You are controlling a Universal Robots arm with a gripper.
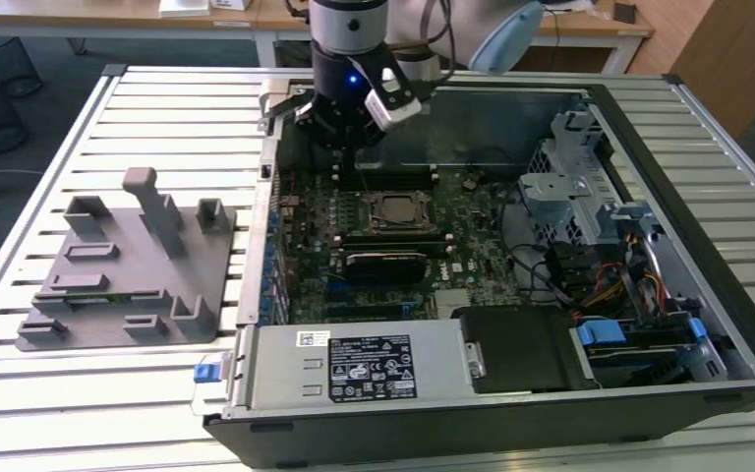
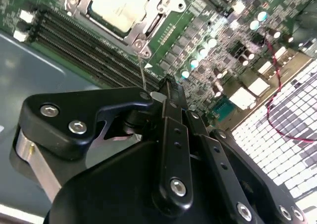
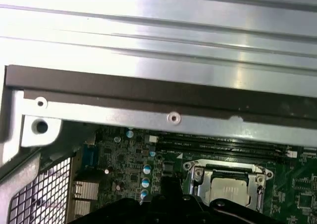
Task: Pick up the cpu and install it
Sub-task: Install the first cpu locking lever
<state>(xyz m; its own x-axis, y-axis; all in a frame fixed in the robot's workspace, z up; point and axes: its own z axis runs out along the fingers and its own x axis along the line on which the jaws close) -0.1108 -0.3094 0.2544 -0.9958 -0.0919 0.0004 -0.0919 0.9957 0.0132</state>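
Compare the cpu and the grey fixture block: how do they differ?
The cpu sits flat in the motherboard socket inside the case; the grey fixture block stands outside it on the slatted table. The cpu is small and shiny; the block is larger, matt, with upright posts. Both are greyish.

Slatted pale metal table (image 1: 154,98) — grey plastic fixture block (image 1: 129,285) toward the exterior view's left, open dark computer case (image 1: 483,428) just beside it, rightward

The cpu (image 3: 228,190) is silver-grey, the motherboard (image 1: 476,231) green, and at its nine o'clock in the exterior view a plain grey fixture block (image 1: 129,285) sits on the silver ribbed table (image 1: 154,118).
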